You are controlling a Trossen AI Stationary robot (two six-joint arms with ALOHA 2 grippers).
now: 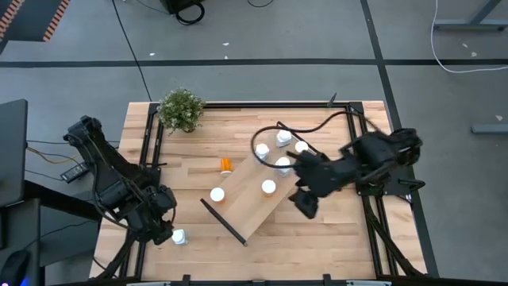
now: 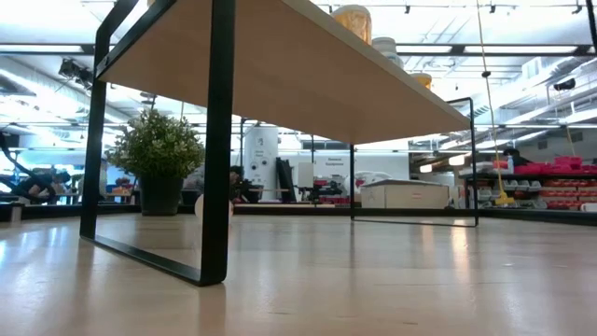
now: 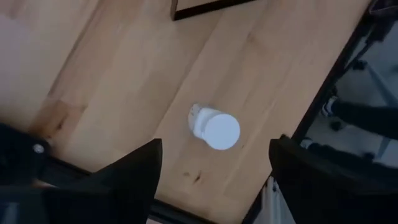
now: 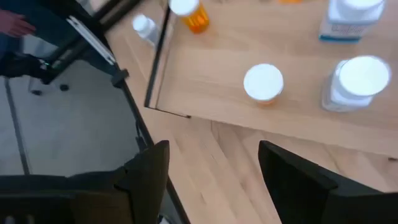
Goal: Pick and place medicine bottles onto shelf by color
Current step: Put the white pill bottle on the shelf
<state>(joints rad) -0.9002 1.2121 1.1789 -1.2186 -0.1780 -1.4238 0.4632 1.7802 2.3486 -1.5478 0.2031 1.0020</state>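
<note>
The shelf (image 1: 246, 208) lies slantwise mid-table, standing on its black end rails (image 2: 219, 187). Several white-capped medicine bottles (image 1: 268, 187) stand on it, orange ones (image 4: 263, 82) and white ones (image 4: 357, 81). One orange bottle (image 1: 226, 164) sits on the table beside the shelf's far-left side. A white bottle (image 3: 214, 127) stands alone near the table's near-left corner. My left gripper (image 3: 214, 168) hovers open above it, a finger on either side, touching nothing. My right gripper (image 4: 214, 174) is open above the shelf's right edge (image 1: 305, 205).
A green potted plant (image 1: 181, 109) stands at the far-left of the table. Black frame bars (image 1: 151, 143) run along both table sides. A black cable (image 1: 305, 127) loops over the shelf's far end. Bare tabletop lies near the front edge (image 1: 317, 246). A person's hand (image 4: 15, 25) shows beyond the table.
</note>
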